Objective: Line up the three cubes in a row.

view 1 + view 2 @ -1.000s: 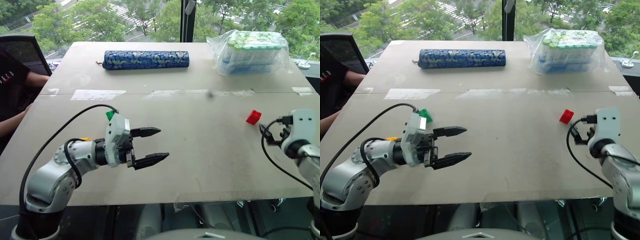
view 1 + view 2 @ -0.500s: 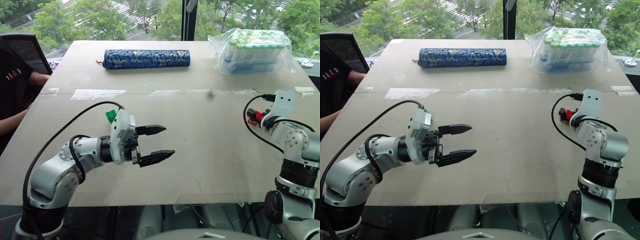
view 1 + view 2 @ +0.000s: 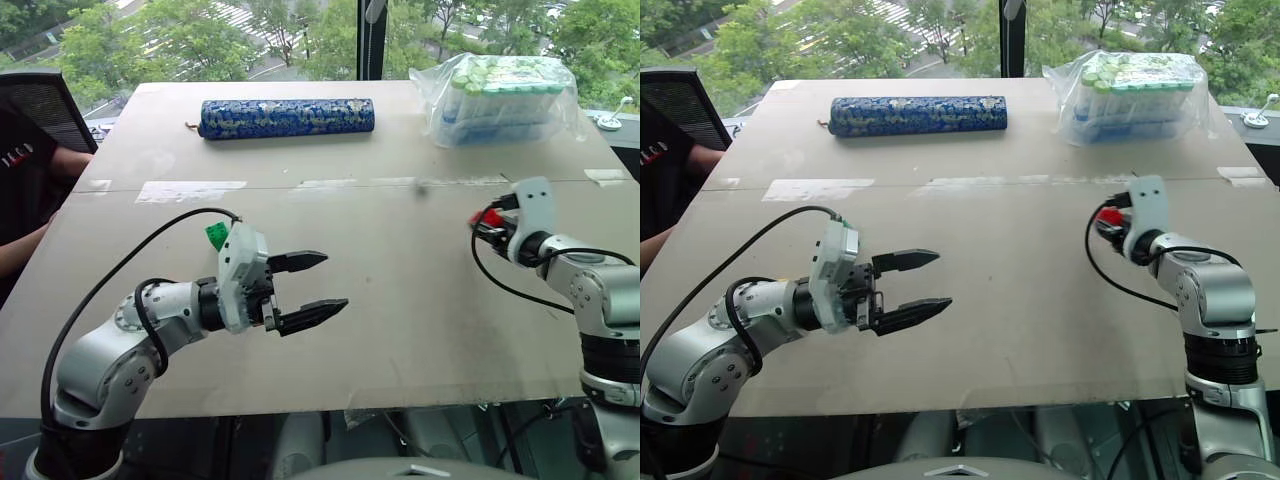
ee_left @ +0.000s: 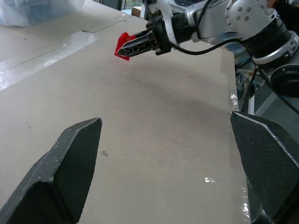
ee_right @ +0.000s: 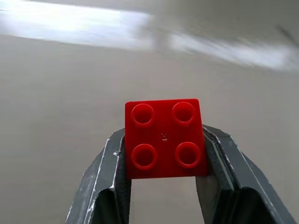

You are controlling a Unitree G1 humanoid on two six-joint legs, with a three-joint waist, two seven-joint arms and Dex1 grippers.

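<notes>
Red cube (image 5: 164, 138) between right fingers (image 5: 100, 177)

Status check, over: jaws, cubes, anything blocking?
Right gripper shut on red cube. Left gripper open, empty. Green cube behind left wrist. Table between the two grippers unobstructed.

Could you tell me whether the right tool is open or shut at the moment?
Shut on the red cube: the right tool has a finger pressed against each side of it.
</notes>
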